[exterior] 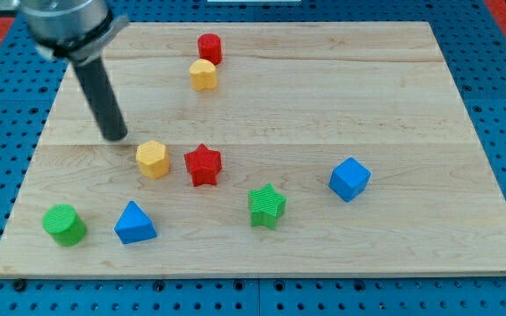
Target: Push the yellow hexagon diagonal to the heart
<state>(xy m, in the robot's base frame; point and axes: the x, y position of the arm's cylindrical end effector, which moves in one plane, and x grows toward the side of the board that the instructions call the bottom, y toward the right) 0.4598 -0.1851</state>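
The yellow hexagon (153, 159) lies left of the board's middle, with a red star (203, 164) close on its right. A yellow heart (203, 75) lies near the view's top, just below a red block (209, 47) that almost touches it. My tip (114, 136) rests on the board a short way up and to the left of the yellow hexagon, with a small gap between them. The rod slants up toward the view's top left.
A green star (267, 205) and a blue cube (350, 178) lie toward the lower right. A green cylinder (64, 225) and a blue triangle (134, 223) lie at the lower left. The wooden board (411, 105) sits on a blue perforated base.
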